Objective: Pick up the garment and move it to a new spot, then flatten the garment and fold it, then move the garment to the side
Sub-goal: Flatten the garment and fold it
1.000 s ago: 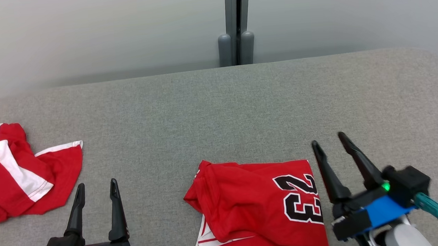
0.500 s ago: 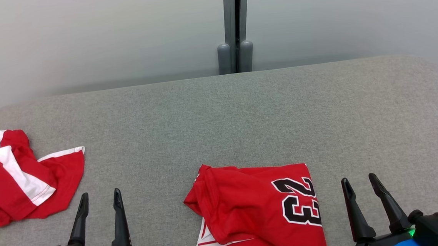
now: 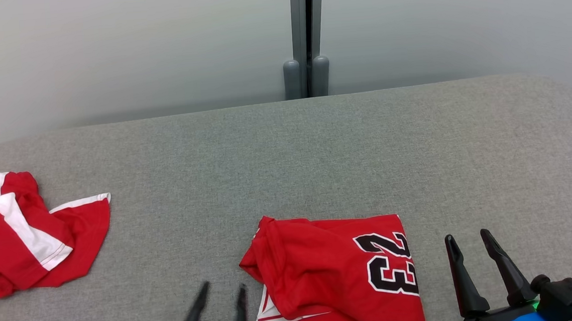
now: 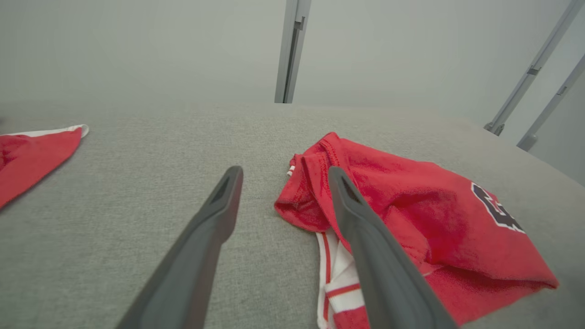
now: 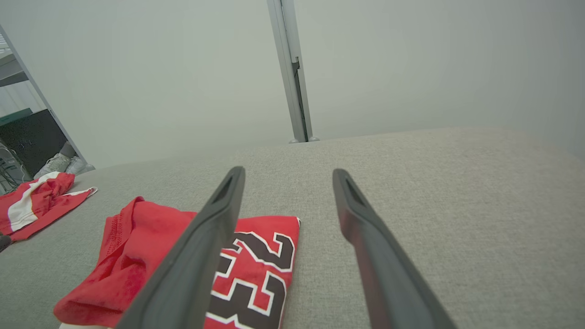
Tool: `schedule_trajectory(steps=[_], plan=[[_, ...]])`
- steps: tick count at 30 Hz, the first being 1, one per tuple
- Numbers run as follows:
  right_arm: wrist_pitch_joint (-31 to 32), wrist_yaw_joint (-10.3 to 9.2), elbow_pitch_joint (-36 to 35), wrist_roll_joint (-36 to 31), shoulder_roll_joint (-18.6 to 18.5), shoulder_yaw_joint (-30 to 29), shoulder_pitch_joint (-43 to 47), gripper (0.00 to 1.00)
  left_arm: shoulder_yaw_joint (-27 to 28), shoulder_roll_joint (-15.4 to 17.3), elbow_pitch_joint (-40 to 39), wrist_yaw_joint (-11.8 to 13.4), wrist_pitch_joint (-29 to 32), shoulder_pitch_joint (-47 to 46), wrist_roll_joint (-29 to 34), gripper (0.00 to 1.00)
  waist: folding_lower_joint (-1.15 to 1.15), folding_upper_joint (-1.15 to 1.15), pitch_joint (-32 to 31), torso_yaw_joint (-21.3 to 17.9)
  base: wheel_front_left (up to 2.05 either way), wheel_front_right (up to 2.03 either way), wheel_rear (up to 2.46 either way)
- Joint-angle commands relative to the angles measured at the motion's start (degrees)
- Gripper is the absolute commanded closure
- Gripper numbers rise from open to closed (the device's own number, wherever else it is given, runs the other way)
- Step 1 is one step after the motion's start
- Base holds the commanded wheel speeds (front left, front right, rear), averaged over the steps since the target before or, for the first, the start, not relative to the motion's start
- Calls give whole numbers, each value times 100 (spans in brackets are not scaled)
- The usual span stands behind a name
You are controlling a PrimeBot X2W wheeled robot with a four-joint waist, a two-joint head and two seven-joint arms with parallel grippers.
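Garment [image 3: 334, 273], red jersey (numbered 23): lies folded on grey surface [image 3: 315, 153]; move aside judged outstanding. Left gripper [image 3: 223, 287] spread, empty, beside its edge; right gripper [image 3: 466, 236] likewise.

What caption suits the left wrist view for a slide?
Open left gripper at the bunched edge of a folded red jersey on a grey fabric surface, another red garment at left.

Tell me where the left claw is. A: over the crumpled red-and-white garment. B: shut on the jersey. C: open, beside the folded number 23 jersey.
C: the left claw is open by the number 23 jersey, at its left side, holding nothing.
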Motion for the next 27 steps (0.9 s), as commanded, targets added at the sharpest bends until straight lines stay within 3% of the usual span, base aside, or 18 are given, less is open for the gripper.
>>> schedule_trajectory(steps=[1,7,12,18,27], plan=[[2,1,18,34,5,-4,-23,0,-331,116,108,-46,-14,-43,-160,0,0,0,6,-12,0,0,0],[4,2,37,43,5,-13,-9,0,-1405,508,304,-49,125,-258,-878,0,0,0,27,-48,0,0,0],[14,1,46,50,6,13,-35,0,-1966,680,415,-50,270,-409,-1354,0,0,0,60,-112,0,0,0],[18,1,68,72,8,57,-108,0,-2354,783,647,-37,357,-659,-1687,0,0,0,150,-233,0,0,0],[6,1,154,114,9,120,-211,0,-2633,677,1096,-37,275,-1104,-1831,0,0,0,244,-378,0,0,0]])
